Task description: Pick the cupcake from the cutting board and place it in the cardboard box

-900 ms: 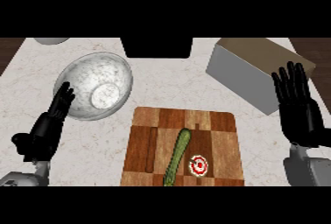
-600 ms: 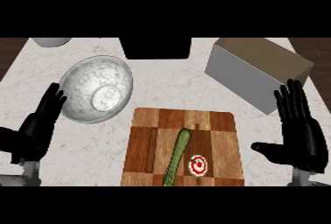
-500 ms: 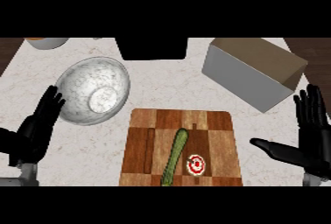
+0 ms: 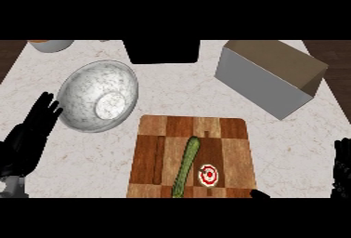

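Wooden, checkered in light and dark brown, the cutting board (image 4: 226, 135) lies nearest us at the middle of the pale speckled counter (image 4: 89, 158). On its near right part sits the cupcake (image 4: 208, 173), seen from above as red and white rings, with neither hand touching it. Just to its left a green cucumber (image 4: 188, 162) lies lengthwise on the board; we cannot tell whether the two touch.

At the view's right edge we see the right robot hand (image 4: 341, 169), mostly cut off, its fingers straight and holding nothing. Its thumb (image 4: 259, 194) shows by the board's near right corner. At the left edge the left robot hand (image 4: 27, 139) rests with its fingers straight and spread, beside the board and not touching it.

Beyond its fingertips a marbled grey bowl (image 4: 82, 93) stands on the counter, left of the board's far corner. Farther right, well apart from the cupcake, stands the cardboard box (image 4: 257, 86), with pale walls and an open top showing its brown inside. Farthest off, a small vessel (image 4: 51, 45) shows at the top left and a black shape (image 4: 161, 51) at the middle.
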